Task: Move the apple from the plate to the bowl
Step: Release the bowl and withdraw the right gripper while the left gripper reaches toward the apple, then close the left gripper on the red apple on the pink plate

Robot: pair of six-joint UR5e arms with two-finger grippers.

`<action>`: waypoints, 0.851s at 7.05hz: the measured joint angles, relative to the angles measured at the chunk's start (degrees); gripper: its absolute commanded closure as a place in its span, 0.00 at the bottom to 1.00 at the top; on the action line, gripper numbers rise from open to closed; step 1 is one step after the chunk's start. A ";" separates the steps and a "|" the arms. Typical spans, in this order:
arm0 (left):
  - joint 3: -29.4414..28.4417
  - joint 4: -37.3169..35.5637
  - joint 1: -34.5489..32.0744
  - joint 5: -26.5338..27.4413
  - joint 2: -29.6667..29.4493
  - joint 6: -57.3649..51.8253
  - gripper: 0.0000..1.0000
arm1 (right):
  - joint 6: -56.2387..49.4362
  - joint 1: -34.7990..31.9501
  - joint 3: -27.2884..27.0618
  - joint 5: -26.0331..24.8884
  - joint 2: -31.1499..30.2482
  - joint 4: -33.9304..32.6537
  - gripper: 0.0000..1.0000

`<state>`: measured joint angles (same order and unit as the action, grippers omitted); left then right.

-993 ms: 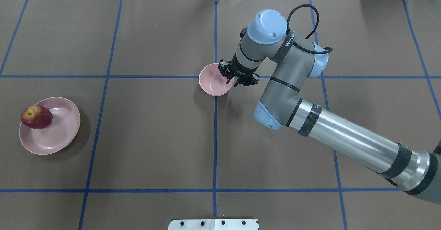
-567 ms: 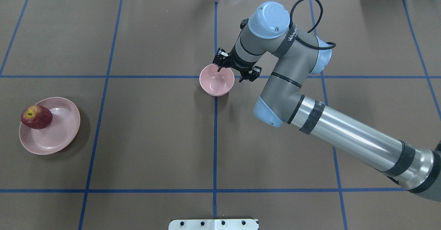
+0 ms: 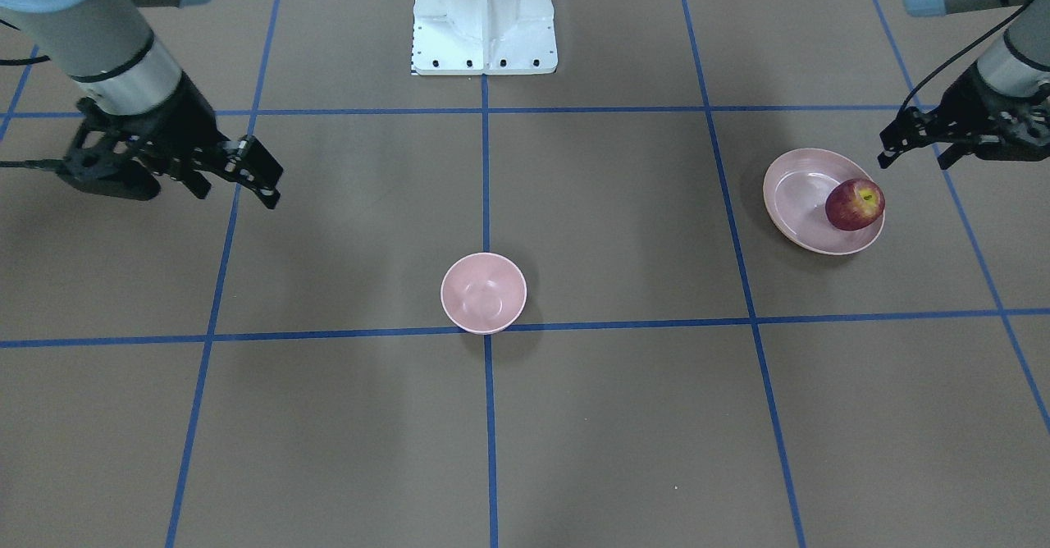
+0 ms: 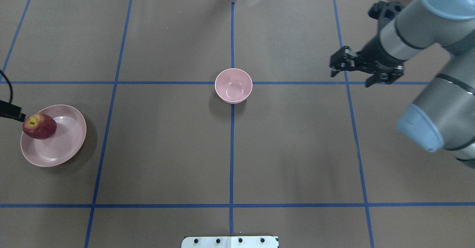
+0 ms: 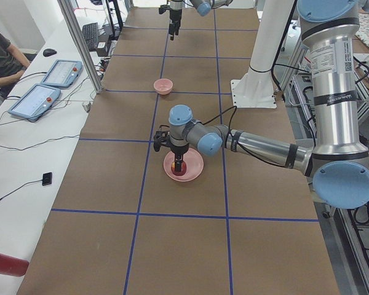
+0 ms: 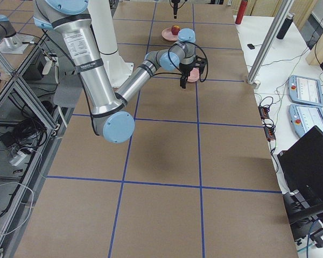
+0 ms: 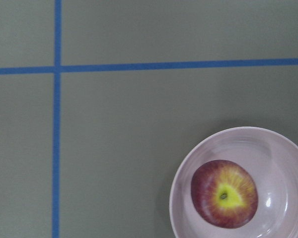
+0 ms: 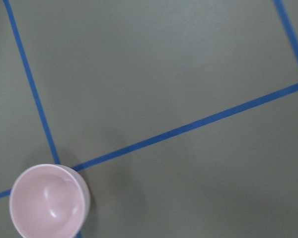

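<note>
Exterior views showed the apple (image 4: 39, 126) on the plate (image 4: 64, 148), the bowl (image 4: 233, 85) empty and well apart, left gripper (image 3: 915, 157) spread empty near the apple, right gripper (image 4: 350, 77) likewise spread empty, so no grasp had been made and the whole transfer remained.

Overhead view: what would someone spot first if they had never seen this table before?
Probably the dark red apple, sitting near the rim of the pink plate at the view's left. Next comes the small pink bowl, empty, in the middle where the blue tape lines cross. On the view's right, the right end effector hangs open and holds nothing.
</note>
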<state>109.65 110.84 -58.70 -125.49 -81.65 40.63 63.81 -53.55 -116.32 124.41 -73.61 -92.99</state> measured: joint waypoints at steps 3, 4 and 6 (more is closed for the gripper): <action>-2.18 1.65 4.83 4.60 -1.77 -0.60 0.02 | -23.63 -10.63 0.15 7.64 -11.88 -0.48 0.00; -3.42 1.78 5.05 4.66 -2.00 -0.79 0.02 | -27.05 -11.70 1.57 8.28 -12.42 -0.44 0.00; -6.00 2.04 5.28 4.16 -3.64 1.69 0.02 | -28.98 -12.58 2.60 8.55 -12.55 -0.36 0.00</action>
<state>103.65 112.88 -53.42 -121.33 -85.29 42.32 34.83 -66.13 -113.73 132.97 -86.16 -93.35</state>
